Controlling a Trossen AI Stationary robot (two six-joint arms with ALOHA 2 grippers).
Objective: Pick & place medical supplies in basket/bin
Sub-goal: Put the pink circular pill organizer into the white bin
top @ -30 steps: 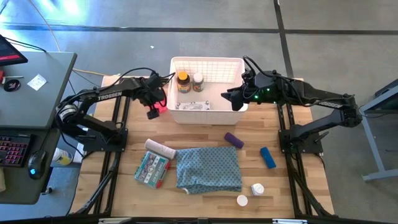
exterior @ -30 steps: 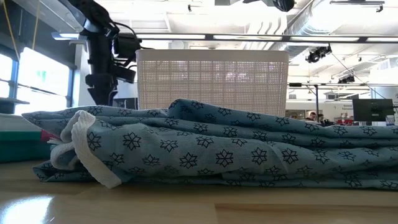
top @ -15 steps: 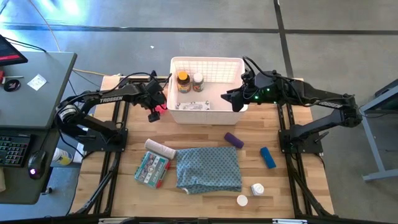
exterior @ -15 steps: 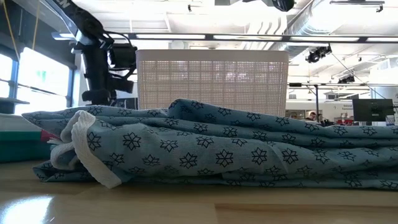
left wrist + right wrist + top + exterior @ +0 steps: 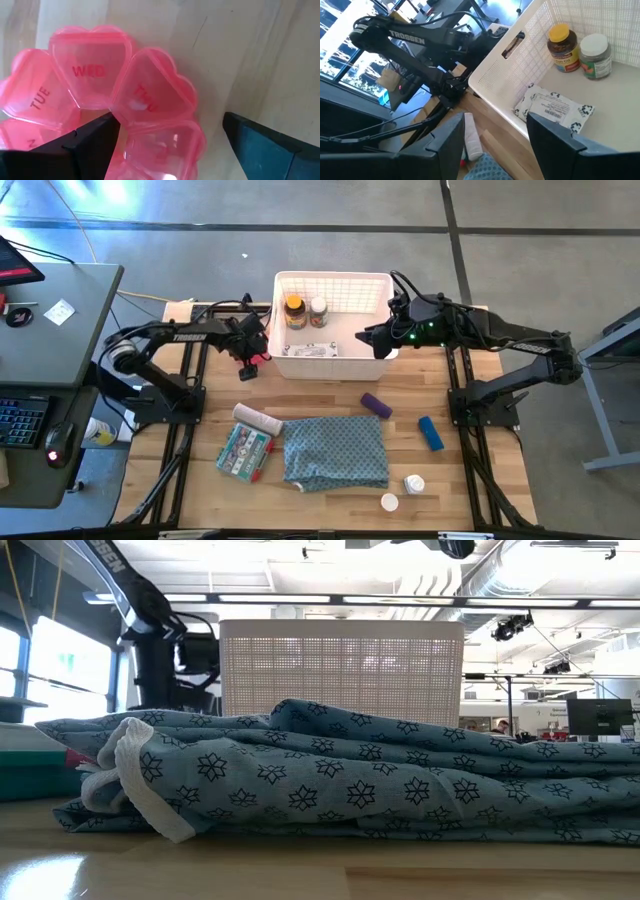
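Left wrist view shows the left tool spread wide over the pink pill organiser, one finger either side, seemingly not gripping it. From above, that organiser lies on the worktop just beside the basket's left wall. Inside the basket are an amber bottle, a white-capped bottle and a printed packet. Farther right, the right tool hangs partly open and empty over the basket's right edge.

I read "TUE", "WED" and "THU" on the pink pill organiser's heart-shaped lids, and "TROSSEN" along the left arm. The packet's print stayed unreadable.
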